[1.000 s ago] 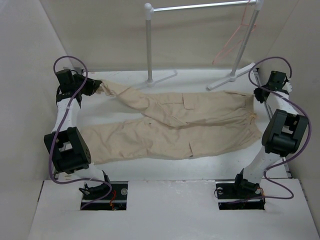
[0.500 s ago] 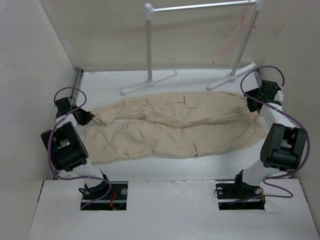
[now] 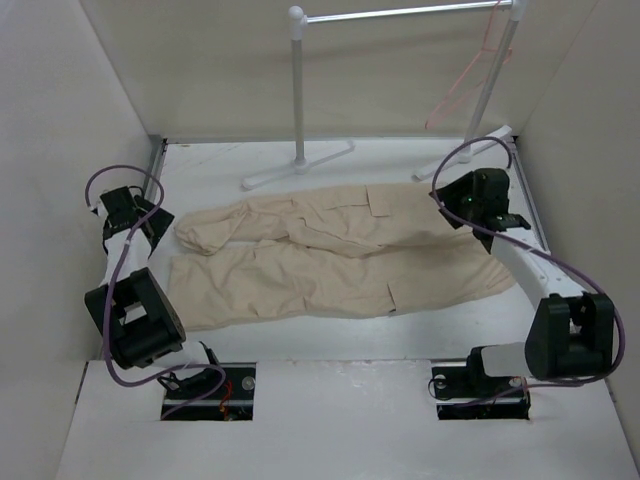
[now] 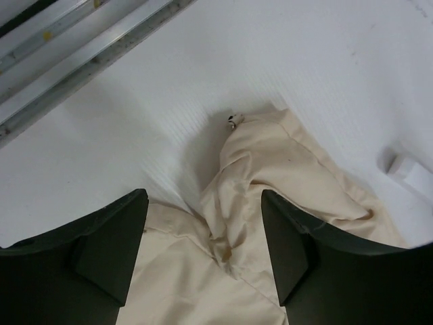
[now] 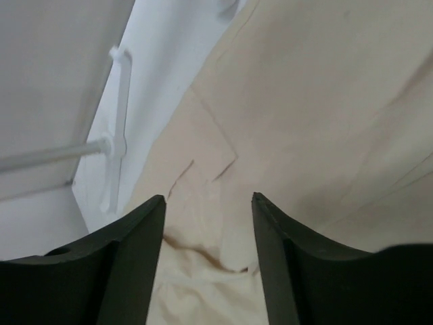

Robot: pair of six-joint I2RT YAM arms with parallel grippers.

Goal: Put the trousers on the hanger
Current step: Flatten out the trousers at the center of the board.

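The beige trousers (image 3: 340, 250) lie flat across the table, leg ends to the left and waist to the right. My left gripper (image 3: 160, 226) is open just left of the crumpled leg ends (image 4: 270, 162), cloth showing below and between its fingers (image 4: 111, 244). Over the waist end hovers my right gripper (image 3: 448, 205), also open, with rumpled cloth (image 5: 304, 101) and part of the rack beyond its fingers (image 5: 135, 250). Neither grips anything. The pink wire hanger (image 3: 465, 75) hangs from the rack's rail at the back right, far from both grippers.
A white rack with a metal rail (image 3: 400, 12) stands at the back; its posts (image 3: 297, 90) and feet (image 3: 300, 165) rest just behind the trousers. Walls enclose the table on the left, right and back. A metal track (image 4: 81, 47) runs along the left edge.
Both grippers have opened and let go of the trousers. The leg ends dropped onto the table by the left gripper. The right arm swung left, over the waist.
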